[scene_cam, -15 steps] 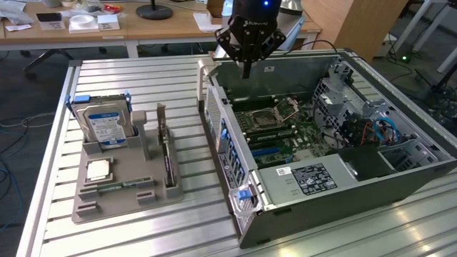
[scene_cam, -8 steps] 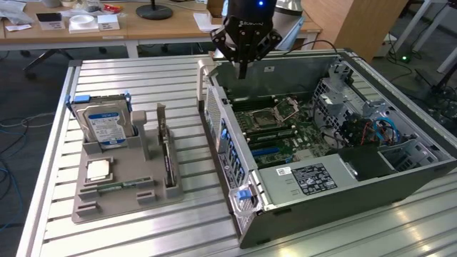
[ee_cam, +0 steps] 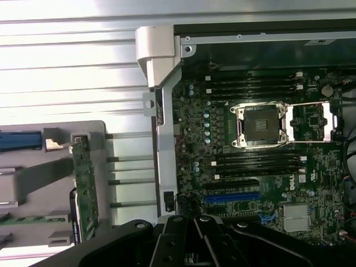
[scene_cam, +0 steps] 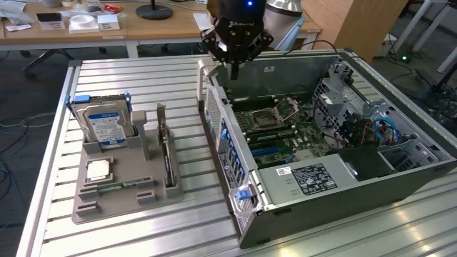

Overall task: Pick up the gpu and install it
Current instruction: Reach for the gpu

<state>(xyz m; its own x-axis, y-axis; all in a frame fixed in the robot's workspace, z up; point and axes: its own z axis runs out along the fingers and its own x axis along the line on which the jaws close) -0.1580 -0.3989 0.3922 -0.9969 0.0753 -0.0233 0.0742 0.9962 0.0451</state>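
One gpu stands on edge in one grey holder beside one hard drive, while the one gripper, closed and empty, points down above one open computer case.

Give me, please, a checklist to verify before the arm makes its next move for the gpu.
1. The gripper is empty: ok, shut on nothing.
2. The gripper is open for grasping: not ok.
3. The gpu stands upright in the holder: ok.
4. The gripper is over the gpu: not ok, it hangs near the edge of the case.
5. The blue slot is bare: ok.
6. The slot's latch is released: cannot tell.
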